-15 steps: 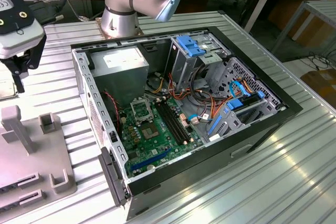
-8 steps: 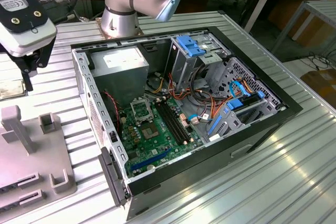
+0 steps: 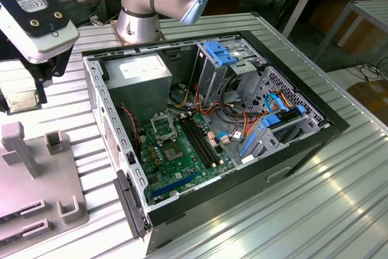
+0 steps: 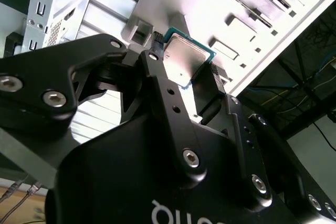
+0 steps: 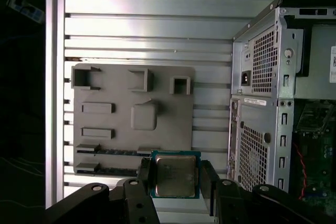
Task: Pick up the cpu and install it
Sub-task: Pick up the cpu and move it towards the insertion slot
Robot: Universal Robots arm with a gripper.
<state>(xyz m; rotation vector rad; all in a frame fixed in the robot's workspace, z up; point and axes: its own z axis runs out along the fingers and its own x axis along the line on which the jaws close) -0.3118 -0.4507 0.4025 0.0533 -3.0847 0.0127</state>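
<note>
Pickup's done imo: fingers [image 5: 208, 182] clamped on the cpu [image 5: 175, 174], held outside the pc case [image 5: 257, 103] by the grey tray [image 5: 105, 87] beside it; install into socket [image 3: 163, 127] inside case not yet done.

**Dull metal, matt plastic, bright ribs**

The small square cpu [image 5: 175, 174] has a dull silver-grey metal top and a green rim. The black gripper [image 5: 177, 171] looks matt, with shiny screw heads. The grey moulded fixture plate [image 5: 131, 108] is matt plastic. The ribbed metal table [image 5: 147, 30] gleams. The computer case [image 5: 262, 61] is bare perforated sheet metal.
</note>
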